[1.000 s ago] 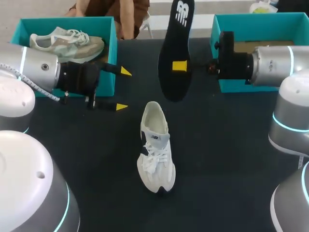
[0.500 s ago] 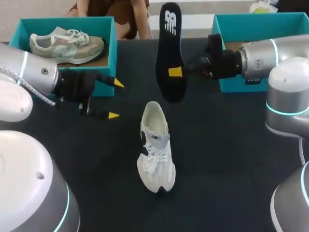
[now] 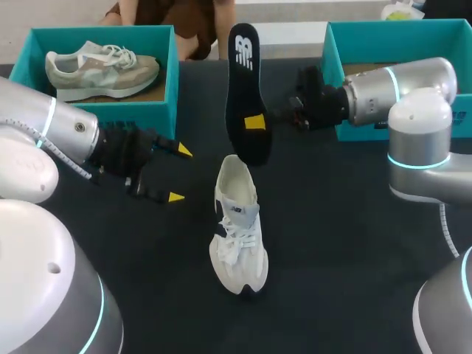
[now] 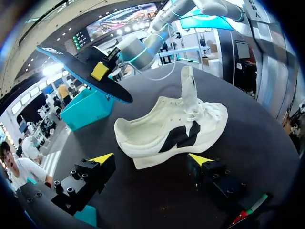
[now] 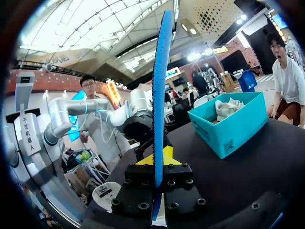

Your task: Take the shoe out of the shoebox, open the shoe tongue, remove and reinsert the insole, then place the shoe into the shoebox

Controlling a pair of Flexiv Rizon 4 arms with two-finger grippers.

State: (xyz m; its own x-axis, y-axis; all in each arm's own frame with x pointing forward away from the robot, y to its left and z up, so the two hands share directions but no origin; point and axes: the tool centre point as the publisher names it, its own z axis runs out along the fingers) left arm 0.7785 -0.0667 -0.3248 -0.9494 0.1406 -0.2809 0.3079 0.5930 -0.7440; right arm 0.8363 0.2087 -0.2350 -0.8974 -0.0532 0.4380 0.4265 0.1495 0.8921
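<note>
A white shoe [image 3: 237, 225] lies on the black table, toe toward the front edge, heel opening toward the back. Just above its heel hangs a black insole [image 3: 242, 88], held upright with its lower end near the shoe's opening. My right gripper [image 3: 255, 122] is shut on the insole's lower half. In the right wrist view the insole [image 5: 159, 95] shows edge-on, blue, between the right gripper [image 5: 159, 157] fingers. My left gripper [image 3: 180, 174] stands open to the left of the shoe. From the left wrist, the shoe [image 4: 171, 129] stands on its sole ahead of the left gripper [image 4: 151, 160], and the insole [image 4: 81, 67] hangs beyond it.
A teal shoebox [image 3: 168, 81] at the back left holds a beige shoe [image 3: 103, 70]. A second teal shoebox [image 3: 346, 37] stands at the back right, behind my right arm. Bare black table surrounds the white shoe.
My right arm has carried the insole leftward and lower, bringing its lower end near the shoe's heel. My left gripper, still open, has moved lower.
</note>
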